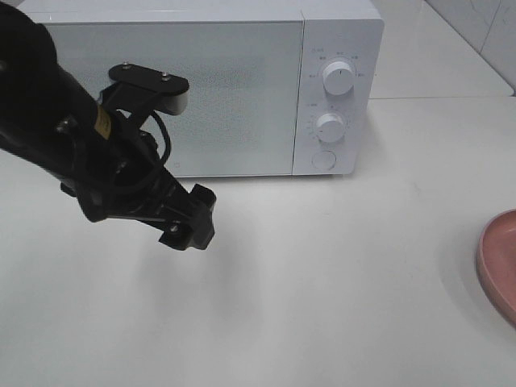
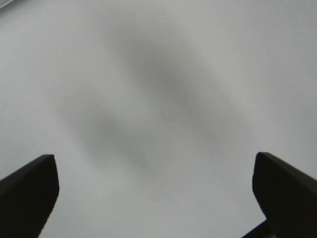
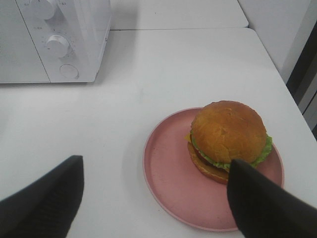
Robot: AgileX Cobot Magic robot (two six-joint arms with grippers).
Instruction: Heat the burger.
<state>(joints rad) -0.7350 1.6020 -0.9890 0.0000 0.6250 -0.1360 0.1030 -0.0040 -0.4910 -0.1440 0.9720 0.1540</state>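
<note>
The burger (image 3: pixel 228 131), with a golden-brown bun and green lettuce, sits on a pink plate (image 3: pixel 168 173) on the white table. In the exterior view only the plate's rim (image 1: pixel 498 262) shows at the right edge and the burger is out of view. My right gripper (image 3: pixel 153 198) is open and empty, above and just short of the plate, with one finger (image 3: pixel 262 203) in front of the burger's near side. My left gripper (image 1: pixel 189 222) hangs in front of the closed microwave (image 1: pixel 201 89). It is open and empty over bare table in the left wrist view (image 2: pixel 156 193).
The microwave's two knobs (image 1: pixel 339 78) and round button (image 1: pixel 323 160) are on its right panel, which also shows in the right wrist view (image 3: pixel 58 44). The table's right edge (image 3: pixel 292 94) runs close to the plate.
</note>
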